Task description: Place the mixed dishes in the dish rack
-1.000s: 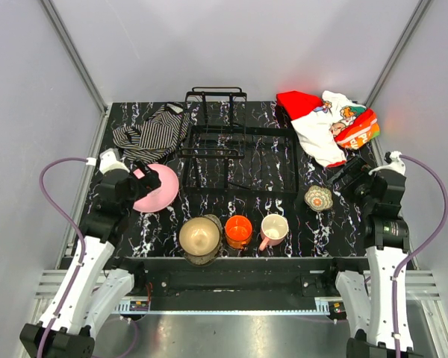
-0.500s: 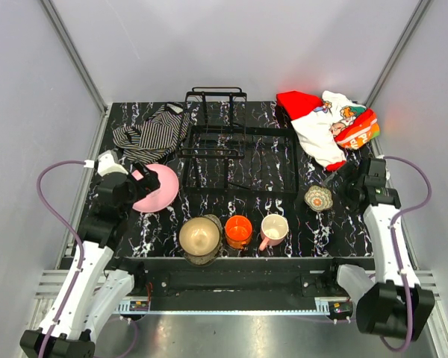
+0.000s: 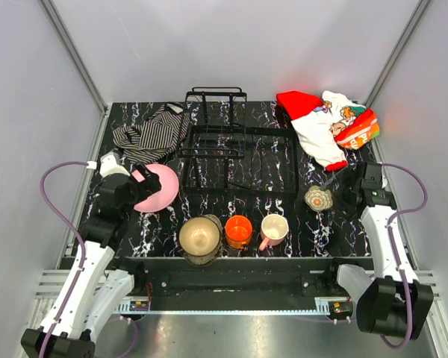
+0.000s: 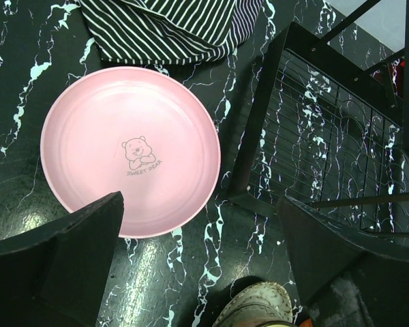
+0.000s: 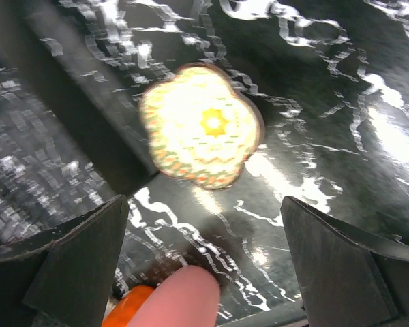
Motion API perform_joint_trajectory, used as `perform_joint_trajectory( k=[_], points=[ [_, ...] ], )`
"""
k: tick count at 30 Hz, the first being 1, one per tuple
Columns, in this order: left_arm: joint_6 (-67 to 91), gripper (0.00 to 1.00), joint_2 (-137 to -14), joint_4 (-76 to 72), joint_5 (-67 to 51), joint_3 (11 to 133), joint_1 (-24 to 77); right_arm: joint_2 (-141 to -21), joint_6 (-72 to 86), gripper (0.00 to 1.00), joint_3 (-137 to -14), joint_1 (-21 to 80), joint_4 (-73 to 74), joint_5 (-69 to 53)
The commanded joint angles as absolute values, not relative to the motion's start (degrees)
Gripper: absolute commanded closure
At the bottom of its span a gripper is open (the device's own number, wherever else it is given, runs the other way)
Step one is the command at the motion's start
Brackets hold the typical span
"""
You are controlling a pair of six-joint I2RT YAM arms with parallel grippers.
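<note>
The black wire dish rack [image 3: 239, 149] stands at the table's middle back with nothing in it. The pink plate [image 3: 161, 188] lies left of it, and it fills the left wrist view [image 4: 131, 150]. My left gripper [image 3: 138, 186] is open at the plate's near-left edge, above it. A tan-gold plate [image 3: 201, 235] sits on a brownish bowl, beside the orange cup [image 3: 238, 230] and the cream-pink mug [image 3: 274, 228] along the front. The floral cup [image 3: 318, 198] stands right of the rack. My right gripper [image 3: 342, 195] is open just right of this cup [image 5: 201, 126].
A striped black-white cloth [image 3: 149, 130] lies behind the pink plate. A red-white printed cloth [image 3: 325, 127] lies at the back right. The rack's corner [image 4: 341, 157] is close to the plate's right. The mug [image 5: 180, 300] shows low in the right wrist view.
My right arm has turned and lowered its gripper beside the floral cup. My left gripper has barely moved. No dish has moved.
</note>
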State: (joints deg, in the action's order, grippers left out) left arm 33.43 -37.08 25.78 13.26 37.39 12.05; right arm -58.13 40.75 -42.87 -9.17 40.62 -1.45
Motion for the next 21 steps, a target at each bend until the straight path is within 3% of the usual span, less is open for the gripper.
perform_joint_trajectory(
  k=[1, 6, 13, 21],
  points=[
    [33.2, 0.01, -36.2, 22.1, 11.1, 36.7, 12.1, -54.1, 38.9, 0.00, -45.8, -8.4, 38.0, -5.1],
    [33.7, 0.01, -36.8, 21.1, 9.6, 36.6, 12.2, -52.3, 39.5, 0.00, -49.8, 0.2, 41.8, -0.3],
    [33.5, 0.01, -36.5, 21.3, 9.1, 37.1, 12.1, -52.4, 47.7, 0.01, -52.6, 23.2, 48.2, 12.5],
    [33.4, 0.01, -36.0, 21.4, 8.5, 37.1, 12.3, -54.6, 55.9, 0.06, -57.1, 37.6, 59.2, 23.1]
  ],
)
